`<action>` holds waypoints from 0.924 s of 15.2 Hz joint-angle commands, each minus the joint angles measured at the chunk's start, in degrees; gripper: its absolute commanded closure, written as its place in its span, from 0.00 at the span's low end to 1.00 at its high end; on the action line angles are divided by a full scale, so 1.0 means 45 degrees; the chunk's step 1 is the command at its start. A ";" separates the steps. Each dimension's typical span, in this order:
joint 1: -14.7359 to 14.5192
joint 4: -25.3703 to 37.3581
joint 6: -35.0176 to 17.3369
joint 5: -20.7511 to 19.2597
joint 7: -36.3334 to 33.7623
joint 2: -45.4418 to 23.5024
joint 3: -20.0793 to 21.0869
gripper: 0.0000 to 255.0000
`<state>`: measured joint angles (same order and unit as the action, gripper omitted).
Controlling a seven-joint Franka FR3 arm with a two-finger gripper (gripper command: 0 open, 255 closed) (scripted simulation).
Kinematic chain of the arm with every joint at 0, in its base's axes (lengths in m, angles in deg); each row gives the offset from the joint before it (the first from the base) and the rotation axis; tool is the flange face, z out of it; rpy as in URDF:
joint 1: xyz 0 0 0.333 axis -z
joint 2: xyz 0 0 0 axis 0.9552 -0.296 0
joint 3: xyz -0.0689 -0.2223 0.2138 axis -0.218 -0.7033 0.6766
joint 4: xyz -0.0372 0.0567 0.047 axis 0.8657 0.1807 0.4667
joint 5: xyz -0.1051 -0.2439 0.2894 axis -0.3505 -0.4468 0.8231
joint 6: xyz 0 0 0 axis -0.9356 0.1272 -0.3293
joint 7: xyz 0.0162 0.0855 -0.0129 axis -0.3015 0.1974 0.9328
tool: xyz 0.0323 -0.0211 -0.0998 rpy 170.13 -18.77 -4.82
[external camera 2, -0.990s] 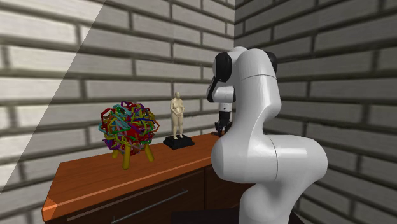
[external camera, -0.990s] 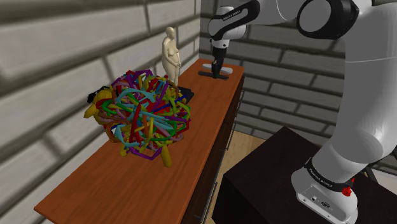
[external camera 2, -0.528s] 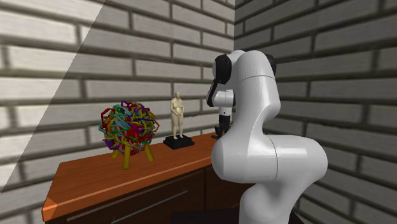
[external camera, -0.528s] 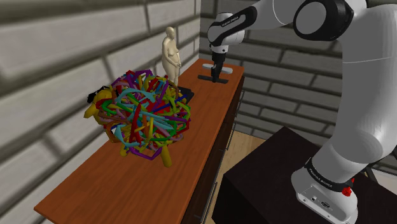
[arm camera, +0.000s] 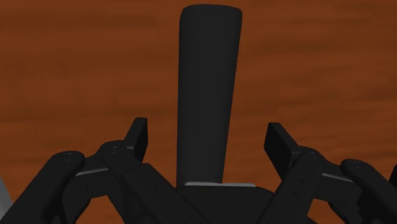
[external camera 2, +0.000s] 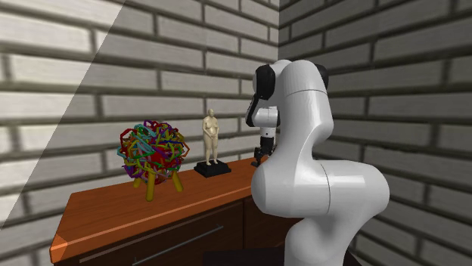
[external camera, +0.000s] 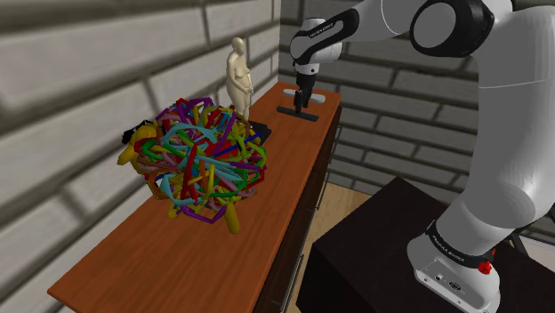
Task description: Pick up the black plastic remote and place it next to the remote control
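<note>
I steer by the pale standing figurine (external camera: pixel 238 76) on the long reddish-brown wooden sideboard (external camera: pixel 133 258), with the multicoloured ball of tangled tubes (external camera: pixel 203 156) on its nearer side. The slim black bar-shaped remote (arm camera: pixel 208 89) lies flat just beyond the figurine. My black two-finger gripper (arm camera: pixel 208 137) straddles it, spread wide and touching nothing (grip already released). If I knock it while withdrawing, I'd expect the remote to skid towards the sideboard's edge.

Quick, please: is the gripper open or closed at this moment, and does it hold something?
Gripper: open. The black remote lies between its fingers, but they do not touch it, so nothing is held.
</note>
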<state>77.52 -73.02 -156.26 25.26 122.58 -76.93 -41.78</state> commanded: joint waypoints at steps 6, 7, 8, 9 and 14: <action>0.0048 0.0904 0.1391 -0.0064 -0.0047 0.0487 -0.0043 0.00; 0.0048 0.0904 0.1391 -0.0064 -0.0047 0.0487 -0.0043 0.00; 0.0048 0.0902 0.1391 -0.0064 -0.0048 0.0488 -0.0043 0.00; 0.0048 0.0904 0.1391 -0.0064 -0.0047 0.0487 -0.0043 0.00; 0.0048 0.0904 0.1391 -0.0064 -0.0047 0.0487 -0.0043 0.00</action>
